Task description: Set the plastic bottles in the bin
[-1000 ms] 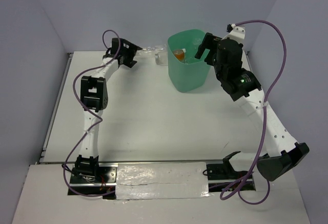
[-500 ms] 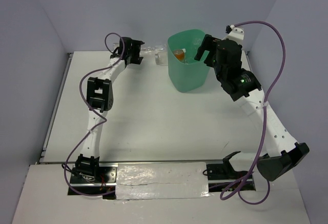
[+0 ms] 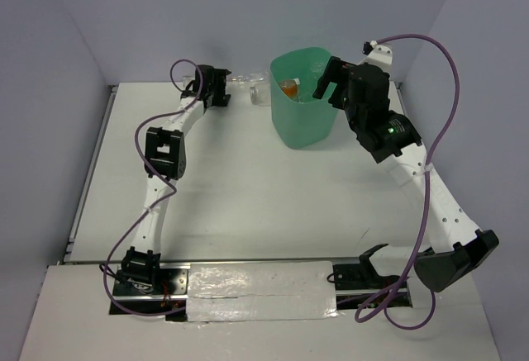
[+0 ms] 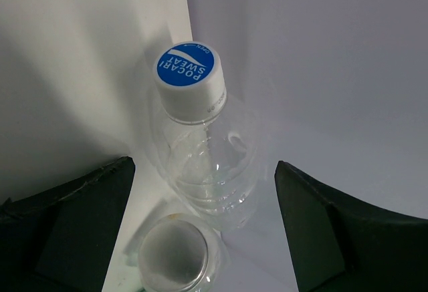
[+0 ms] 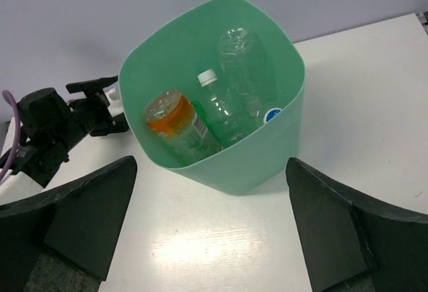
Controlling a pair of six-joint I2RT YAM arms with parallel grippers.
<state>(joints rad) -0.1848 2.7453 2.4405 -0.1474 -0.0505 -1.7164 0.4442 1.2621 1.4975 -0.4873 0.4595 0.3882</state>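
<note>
Top view, left side: the left arm rises from its base at 7 o'clock on the table [image 3: 248, 204], runs up the left part, bends at a dark elbow joint and reaches to the far edge at about 11 o'clock, wrist laid level, left gripper [image 3: 225, 88] pointing toward 3 o'clock. A purple cable [image 3: 132, 130] loops off its links. Jaws stand wide apart and hold nothing; in the left wrist view the two dark fingers [image 4: 73, 225] flank a capped bottle [image 4: 210, 165] with a gap on each side, no contact. This bottle is clear, with a white cap topped blue, and lies in the corner where table meets back wall [image 4: 321, 58]. A clear jar [image 4: 175, 258] sits just beside it, nearer the camera; only its round grey end shows. Both lie at 9 o'clock of the bin [image 3: 302, 125], near it but apart. The bin stands upright at about 12 o'clock on the table. Inside, by the right wrist view: an orange-ended bottle [image 5: 170, 121] at 9 o'clock, a white-capped bottle [image 5: 217, 108] mid-bin, a crinkled clear bottle [image 5: 242, 55] leaning on the far wall, and a blue cap [image 5: 273, 115] at the 3 o'clock wall. Right side: the right arm climbs from its base at 5 o'clock, elbow high, wrist pitched down, right gripper [image 3: 324, 80] hanging over the bin's 3 o'clock rim. Its jaws are spread fully and hold nothing.
</note>
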